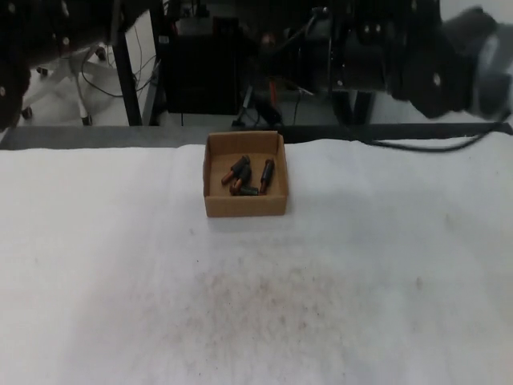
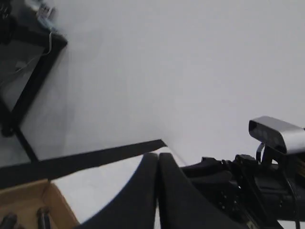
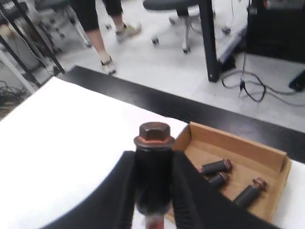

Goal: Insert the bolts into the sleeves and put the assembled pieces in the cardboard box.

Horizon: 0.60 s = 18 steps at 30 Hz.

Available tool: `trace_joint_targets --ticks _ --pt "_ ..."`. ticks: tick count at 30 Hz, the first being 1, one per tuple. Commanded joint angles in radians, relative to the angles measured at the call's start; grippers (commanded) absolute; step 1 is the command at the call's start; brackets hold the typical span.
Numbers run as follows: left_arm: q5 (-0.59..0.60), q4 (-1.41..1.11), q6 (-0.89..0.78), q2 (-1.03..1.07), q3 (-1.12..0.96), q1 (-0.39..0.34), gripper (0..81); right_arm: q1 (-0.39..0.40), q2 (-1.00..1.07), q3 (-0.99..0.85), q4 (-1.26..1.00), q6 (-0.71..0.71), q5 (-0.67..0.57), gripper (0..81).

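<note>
Now right end effector (image 3: pixel 153 160) is clenching bolt (image 3: pixel 153 136) and sleeve (image 3: pixel 152 183); left end effector (image 2: pixel 157 158) is idling clenched.
Stiff, slick plastic, likely wanting mid-sleeve hold.

Bright even light, soft shadows, dim background

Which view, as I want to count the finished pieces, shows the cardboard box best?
The high view: the whole cardboard box lies open to it, dark pieces inside. In the right wrist view the right gripper and its held piece cover one corner; the left wrist view catches just a corner.
</note>
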Motion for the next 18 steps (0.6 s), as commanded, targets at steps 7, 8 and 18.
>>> trace_joint_targets --ticks 7,8,18 --pt "-0.021 0.113 0.01 -0.013 -0.01 0.002 0.3 -0.044 0.332 -0.45 0.534 0.007 0.018 0.8" --pt "-0.021 0.113 0.01 -0.013 -0.01 0.002 0.3 -0.044 0.366 -0.486 0.553 0.007 0.018 0.8" --pt "-0.021 0.113 0.01 -0.013 -0.01 0.002 0.3 -0.046 0.622 -0.782 0.661 0.015 0.022 0.8"
